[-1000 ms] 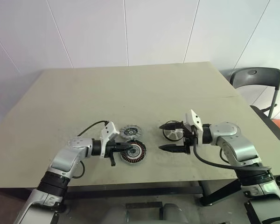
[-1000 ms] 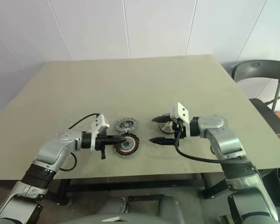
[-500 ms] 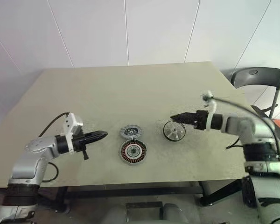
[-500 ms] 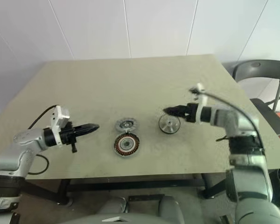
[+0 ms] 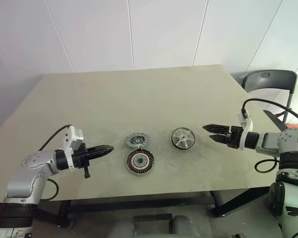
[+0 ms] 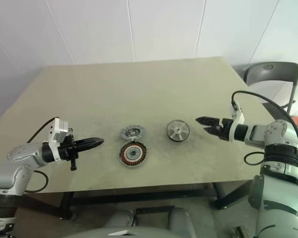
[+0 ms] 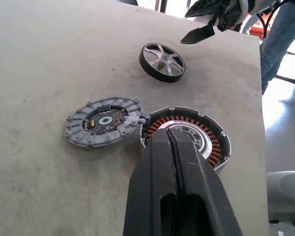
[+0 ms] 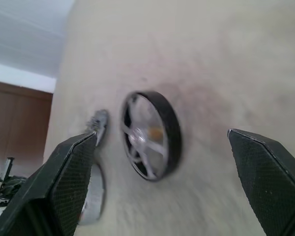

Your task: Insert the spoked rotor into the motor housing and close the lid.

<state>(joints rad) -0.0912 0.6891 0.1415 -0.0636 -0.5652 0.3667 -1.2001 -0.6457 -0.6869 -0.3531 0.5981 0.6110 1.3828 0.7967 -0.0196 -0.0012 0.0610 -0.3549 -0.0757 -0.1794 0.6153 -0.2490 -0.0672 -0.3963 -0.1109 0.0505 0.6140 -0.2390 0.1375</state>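
while the spoked rotor (image 5: 183,137) is lying flat on the counter (image 5: 139,94), uninserted, the motor housing (image 5: 140,161) is sitting well apart to its left and nearer the front edge, copper windings facing up. the lid (image 5: 137,140) is resting just behind the housing, nearly touching its rim, ribbed face up. the right jaws (image 5: 212,133) are hovering to the right of the rotor, spread wide, holding nothing, tips aiming toward it. the left jaws (image 5: 108,149) are hanging left of the housing, pressed fully together and empty, pointing at it. a dark chair (image 5: 265,82) is standing past the counter's right corner.
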